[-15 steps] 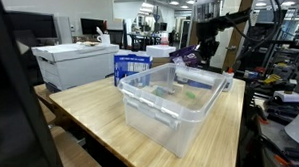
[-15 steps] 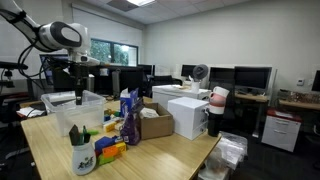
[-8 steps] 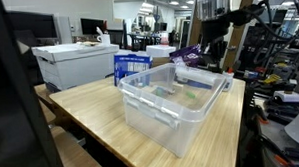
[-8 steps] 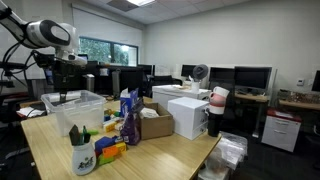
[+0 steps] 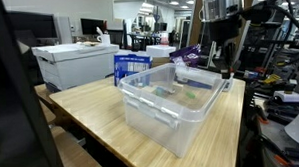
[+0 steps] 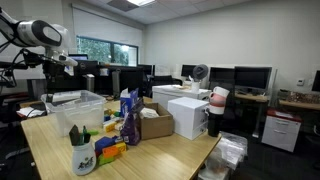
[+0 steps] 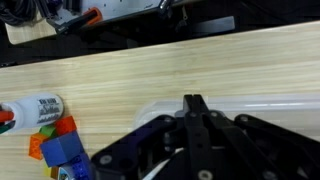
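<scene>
On the wooden surface (image 5: 90, 108): clear plastic bin (image 5: 156, 118), open-topped, with a few small green items (image 5: 166, 91) outside, seen through its wall. Above the bin's corner: hand (image 7: 193, 104), fingers pressed together. Behind the bin: blue-and-white carton (image 5: 132, 66) and purple packet (image 5: 186, 56). Beside the bin, in the wrist view: coloured toy blocks (image 7: 55, 145) and white cup of markers (image 7: 35, 106).

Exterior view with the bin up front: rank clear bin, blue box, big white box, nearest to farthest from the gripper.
From the gripper, which hangs at the table's far end:
1. clear bin, right beside it on the table.
2. blue box, behind the bin.
3. big white box, off the table, far side.
</scene>
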